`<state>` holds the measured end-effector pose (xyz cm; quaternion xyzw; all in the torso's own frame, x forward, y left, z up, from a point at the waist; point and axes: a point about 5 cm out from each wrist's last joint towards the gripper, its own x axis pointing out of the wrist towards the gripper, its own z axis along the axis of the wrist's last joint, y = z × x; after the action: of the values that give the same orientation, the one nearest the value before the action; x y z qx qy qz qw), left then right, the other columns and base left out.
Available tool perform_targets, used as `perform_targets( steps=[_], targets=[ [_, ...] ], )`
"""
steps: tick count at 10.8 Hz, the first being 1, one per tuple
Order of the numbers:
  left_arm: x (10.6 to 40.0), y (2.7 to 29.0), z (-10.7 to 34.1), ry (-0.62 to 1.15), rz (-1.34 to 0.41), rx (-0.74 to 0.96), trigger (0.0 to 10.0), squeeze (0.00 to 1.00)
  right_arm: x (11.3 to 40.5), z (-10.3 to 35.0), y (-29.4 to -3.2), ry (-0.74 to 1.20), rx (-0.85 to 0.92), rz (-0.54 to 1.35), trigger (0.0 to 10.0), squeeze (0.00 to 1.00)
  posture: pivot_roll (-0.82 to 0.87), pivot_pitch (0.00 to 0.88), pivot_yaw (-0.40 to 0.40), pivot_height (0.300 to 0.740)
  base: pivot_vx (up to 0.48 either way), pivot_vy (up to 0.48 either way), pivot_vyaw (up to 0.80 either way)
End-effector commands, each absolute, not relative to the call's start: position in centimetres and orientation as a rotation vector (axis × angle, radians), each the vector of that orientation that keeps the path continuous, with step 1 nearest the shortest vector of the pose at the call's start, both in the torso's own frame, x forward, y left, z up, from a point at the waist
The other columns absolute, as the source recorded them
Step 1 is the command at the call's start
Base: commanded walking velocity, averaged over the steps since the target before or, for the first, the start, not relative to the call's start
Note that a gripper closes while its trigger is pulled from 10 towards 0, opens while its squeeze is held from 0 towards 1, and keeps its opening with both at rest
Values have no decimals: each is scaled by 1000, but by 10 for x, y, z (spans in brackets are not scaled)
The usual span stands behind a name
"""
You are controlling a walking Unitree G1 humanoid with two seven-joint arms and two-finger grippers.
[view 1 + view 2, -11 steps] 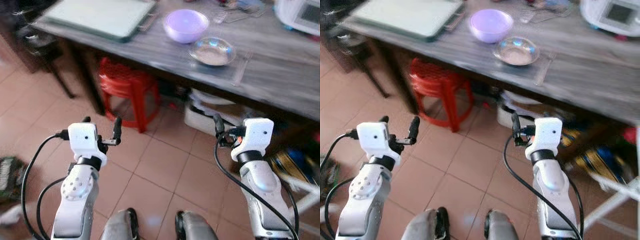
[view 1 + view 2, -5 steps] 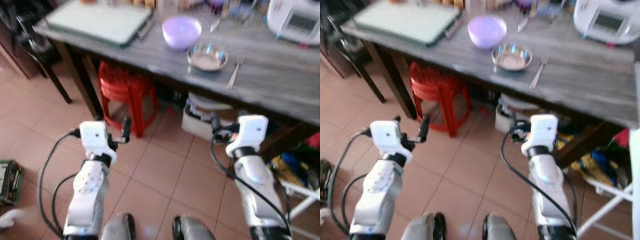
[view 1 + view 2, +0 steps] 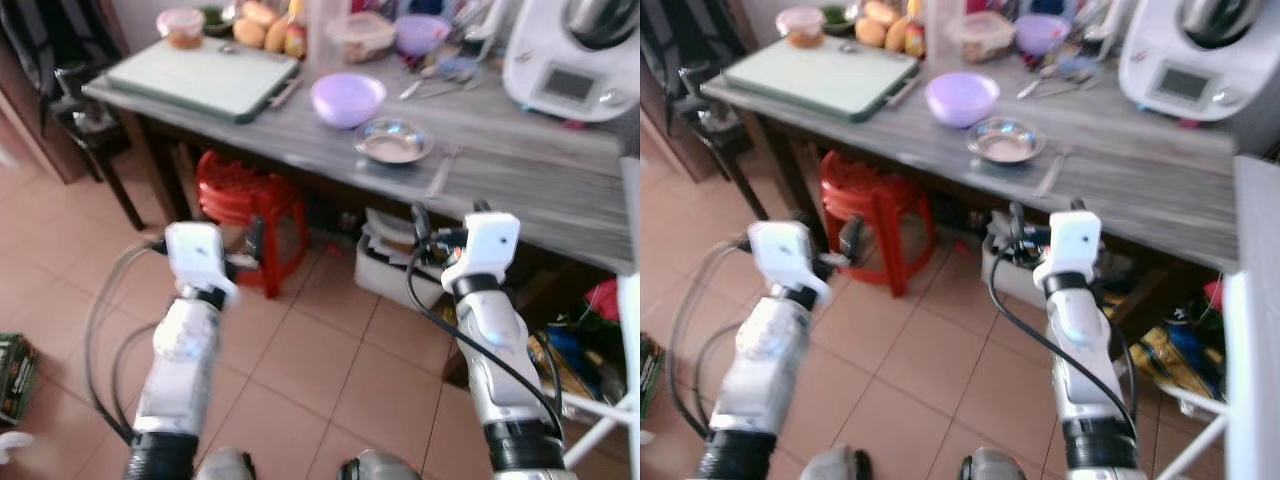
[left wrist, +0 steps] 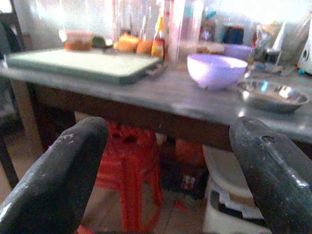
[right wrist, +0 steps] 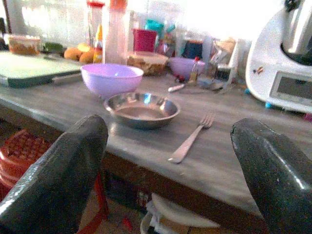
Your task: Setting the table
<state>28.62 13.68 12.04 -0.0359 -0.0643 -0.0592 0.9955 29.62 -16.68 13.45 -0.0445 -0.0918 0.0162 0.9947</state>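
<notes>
Nearest:
- Left gripper (image 4: 165,161), black fingers spread, empty, raised over the tiled floor (image 3: 330,360) short of the table.
- Right gripper (image 5: 168,165), fingers likewise parted, holding nothing.
- Red plastic stool (image 3: 245,200) under the grey wooden table (image 3: 520,180).
- Silver metal fork (image 5: 191,138) at 3 o'clock of the shallow steel bowl (image 5: 142,109).
- Lilac plastic bowl (image 5: 111,78) at 10 o'clock of the steel bowl.
- Pale green cutting board (image 3: 205,75) at the table's left end.
- White kitchen machine (image 3: 575,55) far right.

Open tabletop ahead, clutter behind.
Bare grey table (image 3: 540,180) past the fork (image 5: 191,138); steel bowl (image 5: 142,109), purple bowl (image 5: 111,78) alongside; appliance (image 3: 575,55) behind.
</notes>
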Motion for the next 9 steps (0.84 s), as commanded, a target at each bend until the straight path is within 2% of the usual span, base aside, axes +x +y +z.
perform_targets(
  steps=[1, 3, 6, 9],
  targets=[
    [287, 130, 121, -135, -136, -82, 10000, 0, 296, 133, -173, -183, -103, 18, 10000, 0, -35, 0, 8, 740, 0, -424, -575],
    [287, 131, 126, -162, -138, -74, 10000, 0, 292, 128, -174, -180, -118, 9, 10000, 0, -40, 28, 16, 740, 0, -386, -234],
    [286, 138, 126, -154, -109, -69, 10000, 0, 279, 120, -172, -154, -116, 15, 10000, 0, -50, 69, 20, 740, 0, 0, 0],
    [278, 140, 125, -137, -110, -69, 10000, 0, 268, 117, -177, -128, -106, -13, 10000, 0, -45, 99, 7, 740, 0, 0, -800]
  ],
)
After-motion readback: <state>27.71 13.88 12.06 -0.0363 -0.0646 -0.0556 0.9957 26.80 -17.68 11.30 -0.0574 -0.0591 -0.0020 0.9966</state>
